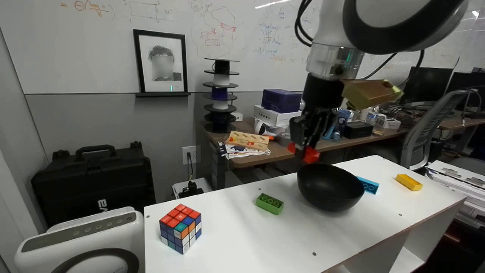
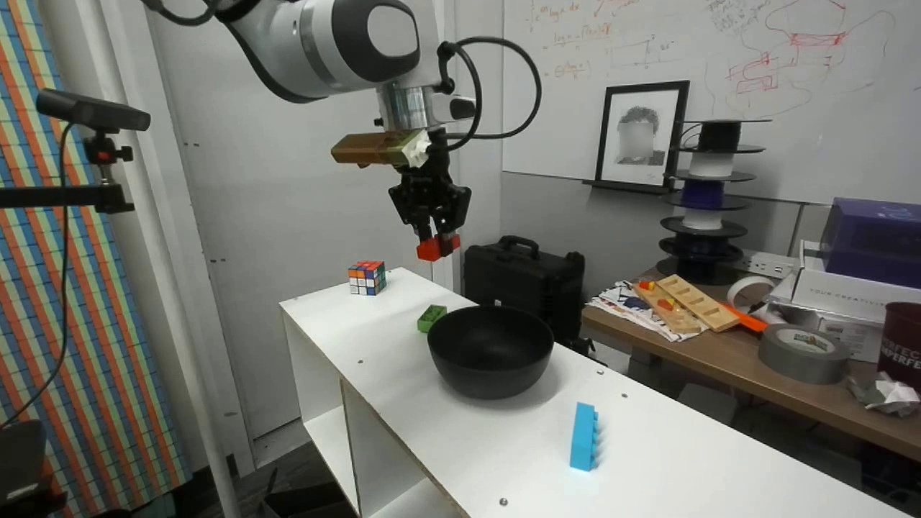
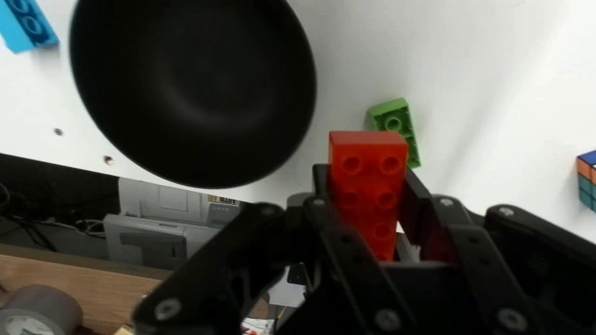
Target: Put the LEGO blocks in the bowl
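The hand holds 1 red block aloft.

The grey wall is topped by a whiteboard marked in orange, red and blue, on which a streak of light is seen. A framed portrait is set on a black ledge. Spools are stacked on a brown desk, and boxes are piled near them. A black case is placed behind a white appliance. Monitors and a grey chair are seen farther along. A checked panel is flanked by a white pole, and dark floor is glimpsed.
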`<act>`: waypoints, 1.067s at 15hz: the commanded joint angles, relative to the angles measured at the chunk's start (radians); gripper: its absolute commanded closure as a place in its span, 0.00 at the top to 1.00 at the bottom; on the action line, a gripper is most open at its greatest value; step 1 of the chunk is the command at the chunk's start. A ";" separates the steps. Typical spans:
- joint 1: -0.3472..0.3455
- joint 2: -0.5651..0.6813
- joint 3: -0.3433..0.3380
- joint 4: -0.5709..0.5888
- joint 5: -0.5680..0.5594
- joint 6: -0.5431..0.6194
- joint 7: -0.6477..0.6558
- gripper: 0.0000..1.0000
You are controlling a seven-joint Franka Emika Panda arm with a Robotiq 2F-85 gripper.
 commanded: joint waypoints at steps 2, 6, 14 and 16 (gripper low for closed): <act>-0.077 -0.039 0.011 -0.076 0.018 -0.032 -0.033 0.14; -0.088 -0.008 -0.013 -0.095 -0.035 -0.020 -0.022 0.13; -0.028 -0.001 -0.076 -0.093 -0.224 0.095 0.096 0.92; -0.022 -0.003 -0.052 -0.086 -0.217 0.110 0.083 1.00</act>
